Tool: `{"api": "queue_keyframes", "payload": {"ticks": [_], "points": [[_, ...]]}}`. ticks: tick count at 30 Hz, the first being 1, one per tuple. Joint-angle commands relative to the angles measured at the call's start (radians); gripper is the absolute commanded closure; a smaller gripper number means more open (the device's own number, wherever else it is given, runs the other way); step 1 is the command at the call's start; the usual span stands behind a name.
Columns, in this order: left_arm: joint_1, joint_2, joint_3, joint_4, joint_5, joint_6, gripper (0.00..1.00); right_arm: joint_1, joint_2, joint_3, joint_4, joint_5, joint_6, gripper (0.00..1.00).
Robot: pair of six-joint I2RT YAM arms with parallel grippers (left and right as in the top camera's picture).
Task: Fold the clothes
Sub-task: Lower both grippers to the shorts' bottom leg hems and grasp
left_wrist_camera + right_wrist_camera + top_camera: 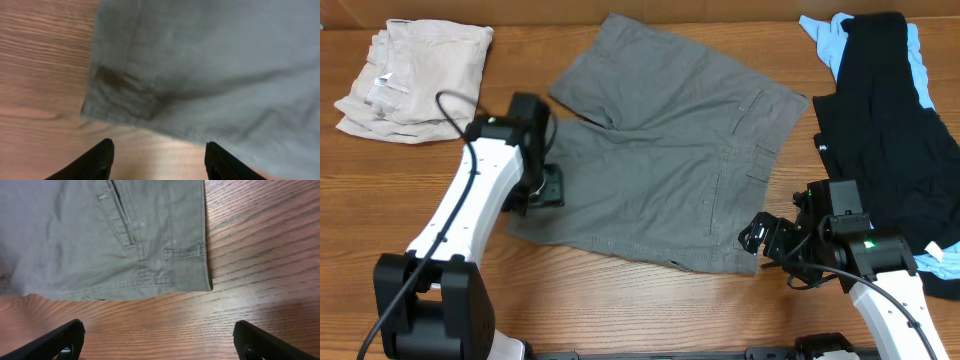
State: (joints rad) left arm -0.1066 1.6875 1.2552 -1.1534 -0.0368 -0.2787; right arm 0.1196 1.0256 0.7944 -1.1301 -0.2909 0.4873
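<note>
L fingers [100, 162] part open, holding nothing, by a leg corner of the grey shorts [670, 150]. R fingers [65, 337] wide open, empty, near the waist corner w/ a belt loop. Shorts lie flat mid desk [620, 300], brown wood. White tag [388, 95] on the cream clothes [430, 50], words too small to read

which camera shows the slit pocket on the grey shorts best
The right wrist view: the slit pocket on the grey shorts sits close and sharp, stitching clear. Overhead shows the whole shorts but the pocket only as a small faint line. The left wrist view shows just a hem corner, no pocket.
</note>
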Motion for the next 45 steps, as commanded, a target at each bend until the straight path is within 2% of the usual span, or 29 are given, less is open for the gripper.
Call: {"api": "queue_keyframes", "payload": {"ticks": [1,7,12,20,28,30,34,37,41,45], "points": [[0.065,-0.02,-0.103,0.079,0.123,0.046,0.4,0.006,0.031,-0.035,0.039,-0.004,0.012,0.02],[0.066,-0.019,-0.217,0.257,0.159,0.133,0.39,0.006,0.093,-0.049,0.079,-0.018,0.011,0.02],[0.067,-0.019,-0.264,0.301,0.156,0.198,0.4,0.006,0.129,-0.049,0.102,-0.018,0.011,0.02],[0.067,-0.019,-0.312,0.316,0.069,0.185,0.37,0.006,0.161,-0.049,0.137,-0.015,0.011,0.0],[0.068,-0.019,-0.383,0.342,-0.106,0.116,0.42,0.006,0.166,-0.049,0.145,0.002,0.011,0.0],[0.068,-0.019,-0.382,0.348,-0.113,0.113,0.4,0.006,0.166,-0.049,0.15,0.002,0.011,0.0],[0.067,-0.019,-0.382,0.356,-0.132,0.114,0.32,0.006,0.166,-0.049,0.155,0.002,0.011,0.0],[0.067,-0.019,-0.382,0.364,-0.131,0.114,0.3,0.006,0.166,-0.049,0.158,0.002,0.01,0.0],[0.069,-0.019,-0.37,0.365,-0.139,0.114,0.31,0.006,0.166,-0.049,0.164,0.005,0.003,0.0],[0.069,-0.019,-0.326,0.378,-0.138,0.106,0.37,0.006,0.166,-0.049,0.169,0.013,-0.011,0.0]]}}
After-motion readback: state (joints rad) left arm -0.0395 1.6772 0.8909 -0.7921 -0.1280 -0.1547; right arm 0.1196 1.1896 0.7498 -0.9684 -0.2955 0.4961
